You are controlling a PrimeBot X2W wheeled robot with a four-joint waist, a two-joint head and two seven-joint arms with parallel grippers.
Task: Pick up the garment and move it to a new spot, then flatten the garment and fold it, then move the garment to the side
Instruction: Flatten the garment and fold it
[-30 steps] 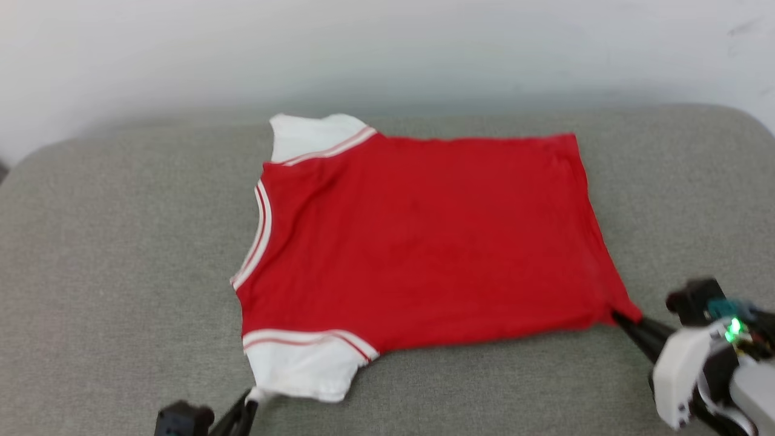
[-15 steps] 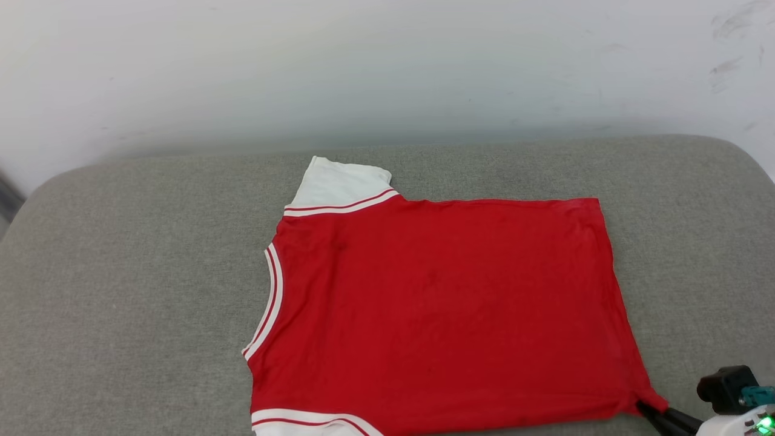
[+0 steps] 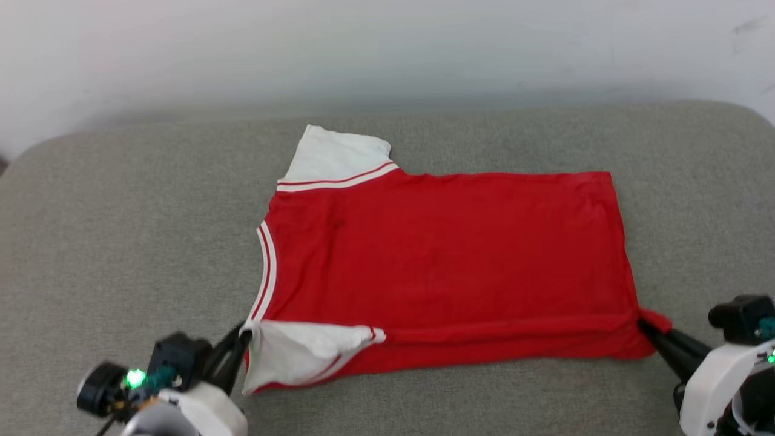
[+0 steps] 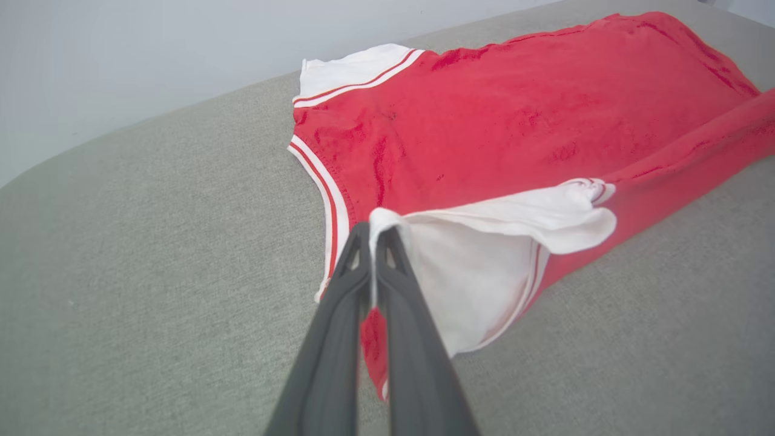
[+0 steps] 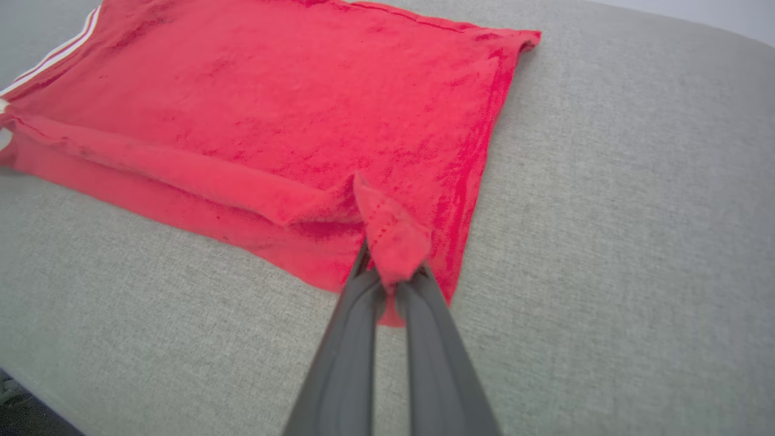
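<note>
Two pincers hold the work here. Your left pincer (image 3: 241, 336), at the lower left of the head view, is pressed together on the edge of the near white sleeve (image 3: 303, 354). Your right pincer (image 3: 646, 325), at the lower right, is pinching the near hem corner (image 5: 392, 233) of the garment (image 3: 448, 254).

Both bites look thin. In the wrist views only a small tip of cloth sits between the fingers, so a sharp pull could slip either corner free and let that side drop.

Between the two grips the near edge is raised and rolled into a long ridge, and the sleeve has flopped inward in a loose pocket. If you carry the edge over like this, you may trap the sleeve bunched inside the fold. If one arm leads the other, the fold line will likely come out skewed.

The rest of the garment lies spread, back side up, across the middle of the grey cushion (image 3: 121, 230), with the far sleeve (image 3: 336, 154) sticking out toward the wall (image 3: 387, 48). The cushion looks rough-woven. If you pull low instead of lifting, you may drag the whole body along and wrinkle it.
</note>
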